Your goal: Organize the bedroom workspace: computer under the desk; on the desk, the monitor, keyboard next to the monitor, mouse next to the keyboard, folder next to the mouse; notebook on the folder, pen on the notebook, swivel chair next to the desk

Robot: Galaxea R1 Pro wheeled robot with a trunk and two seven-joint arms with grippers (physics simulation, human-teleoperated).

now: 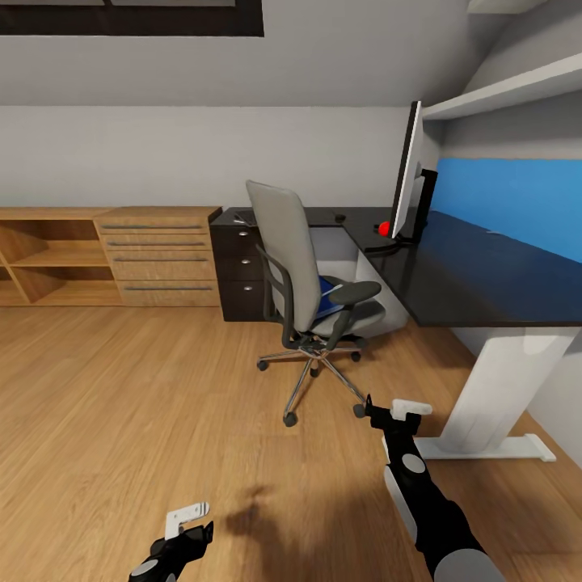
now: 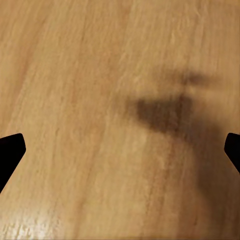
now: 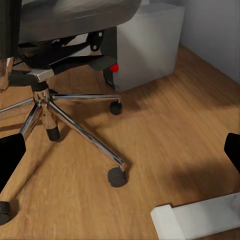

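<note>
The grey swivel chair (image 1: 291,259) stands on the wood floor in front of the black L-shaped desk (image 1: 477,279), with the blue folder (image 1: 326,289) on its seat. The monitor (image 1: 406,174) stands on the desk, seen edge-on. Behind the chair's chrome base (image 3: 60,115), the pale grey computer (image 3: 147,42) sits on the floor. My left gripper (image 1: 190,521) (image 2: 120,150) hangs open over bare floor. My right gripper (image 1: 396,411) (image 3: 120,155) is open, low, just short of the chair's castors. I cannot make out the keyboard, mouse, notebook or pen.
A light-wood drawer chest (image 1: 158,255) and open shelves (image 1: 40,259) line the back wall, left of the desk's black drawer unit (image 1: 236,271). The desk's white leg (image 1: 493,388) and foot (image 3: 200,217) stand right of my right arm. A small red object (image 1: 385,228) lies by the monitor base.
</note>
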